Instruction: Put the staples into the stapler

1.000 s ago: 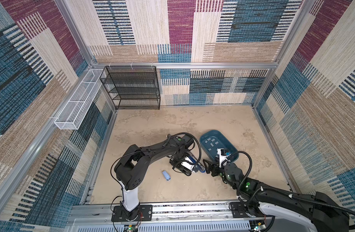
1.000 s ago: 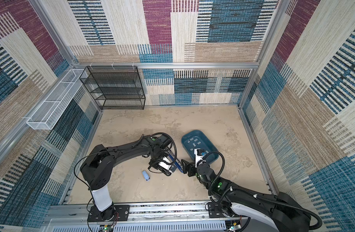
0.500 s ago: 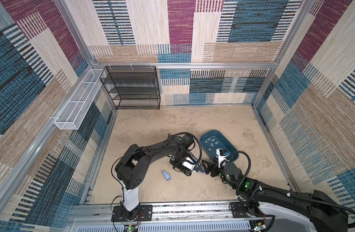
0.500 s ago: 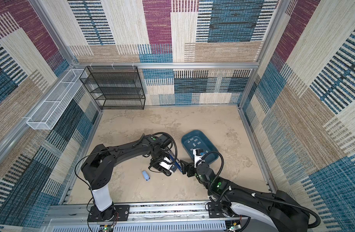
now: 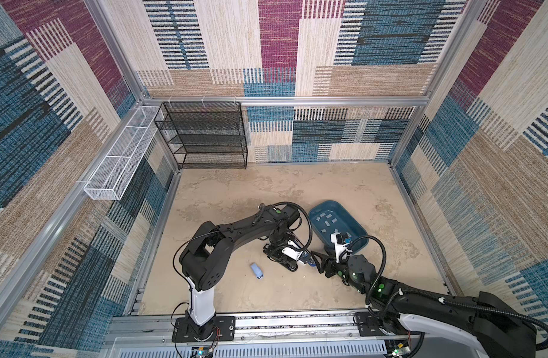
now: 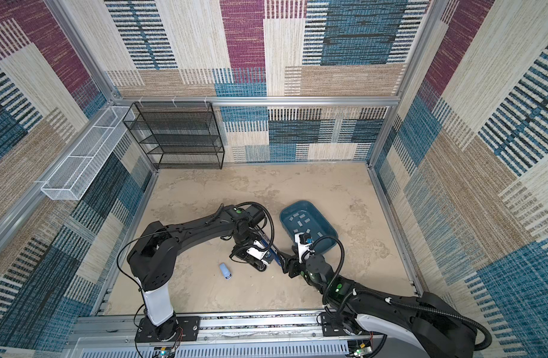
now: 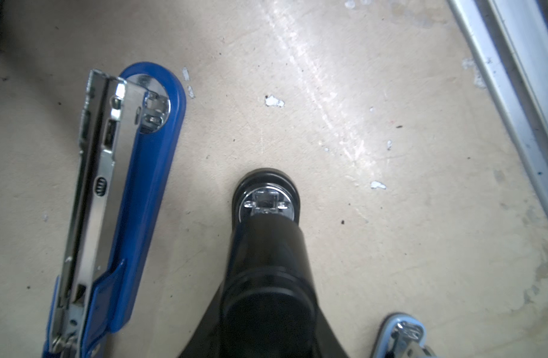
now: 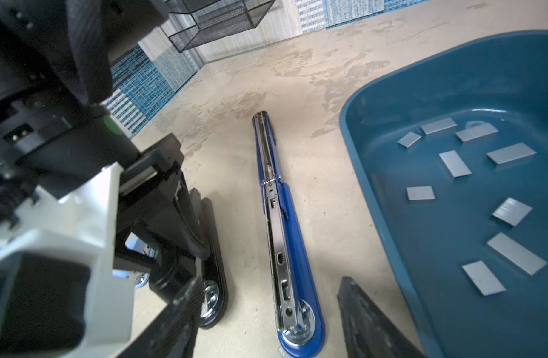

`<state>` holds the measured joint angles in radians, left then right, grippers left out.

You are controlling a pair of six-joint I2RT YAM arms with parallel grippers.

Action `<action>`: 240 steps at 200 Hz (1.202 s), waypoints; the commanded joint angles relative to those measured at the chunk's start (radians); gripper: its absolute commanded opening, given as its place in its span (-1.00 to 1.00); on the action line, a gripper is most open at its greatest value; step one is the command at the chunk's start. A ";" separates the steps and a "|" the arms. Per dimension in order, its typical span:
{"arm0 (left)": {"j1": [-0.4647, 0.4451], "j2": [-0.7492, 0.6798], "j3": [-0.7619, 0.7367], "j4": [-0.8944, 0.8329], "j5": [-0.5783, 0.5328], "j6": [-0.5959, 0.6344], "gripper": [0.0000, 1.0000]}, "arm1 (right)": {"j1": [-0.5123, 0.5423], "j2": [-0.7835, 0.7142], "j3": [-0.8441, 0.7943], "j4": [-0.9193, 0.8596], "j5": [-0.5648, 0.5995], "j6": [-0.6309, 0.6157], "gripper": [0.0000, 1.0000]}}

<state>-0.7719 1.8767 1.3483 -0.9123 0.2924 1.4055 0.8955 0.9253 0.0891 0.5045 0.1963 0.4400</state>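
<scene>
Plainly, three staplers lie on the counter (image 5: pixel 266 192): one dark-blue stapler (image 8: pixel 285 248) folded open flat with its metal channel facing up, one black stapler (image 8: pixel 215 263) just beside it, and one small light-blue stapler (image 5: pixel 257 270) lying apart, left of the black one in both top views. Any lettering on them is too small to read. The staples (image 8: pixel 454 163) lie loose in the single teal tray (image 8: pixel 499 77), which sits just beside the dark-blue stapler. Nine flat grey strips can be counted in the right wrist view, scattered singly over the tray floor. The left claw (image 8: pixel 192 241) is down on the black stapler and closed around its upper arm. The right claw (image 8: pixel 268 282) stands open and holds nothing, with one finger on either side of the dark-blue stapler's rounded end. One black mesh rack (image 5: pixel 204 136) and one white wire basket (image 5: pixel 120 164) stand along the far and left walls.
</scene>
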 commanded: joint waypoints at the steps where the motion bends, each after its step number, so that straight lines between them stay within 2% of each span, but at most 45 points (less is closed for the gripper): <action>1: 0.007 -0.029 0.015 -0.052 0.064 0.020 -0.90 | 0.002 0.013 -0.034 0.180 -0.097 -0.075 0.30; 55: 0.017 -0.038 0.024 -0.071 0.113 0.022 -1.00 | 0.026 0.059 -0.084 0.354 -0.239 -0.173 0.10; 97: 0.017 -0.048 0.046 -0.093 0.155 0.012 -1.00 | 0.080 0.154 -0.053 0.414 -0.233 -0.215 0.00; 156: 0.022 -0.047 0.083 -0.127 0.201 0.003 -1.00 | 0.100 0.264 -0.015 0.490 -0.226 -0.213 -0.12; 190: 0.033 -0.059 0.077 -0.128 0.218 0.007 -1.00 | 0.100 0.240 -0.047 0.514 -0.189 -0.213 -0.05; 240: 0.033 -0.064 0.101 -0.136 0.269 -0.007 -1.00 | 0.101 0.232 -0.044 0.535 -0.242 -0.213 -0.10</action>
<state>-0.7376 1.8248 1.4368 -1.0172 0.4934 1.4048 0.9947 1.1515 0.0399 0.9764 -0.0166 0.2306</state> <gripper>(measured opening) 0.310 0.463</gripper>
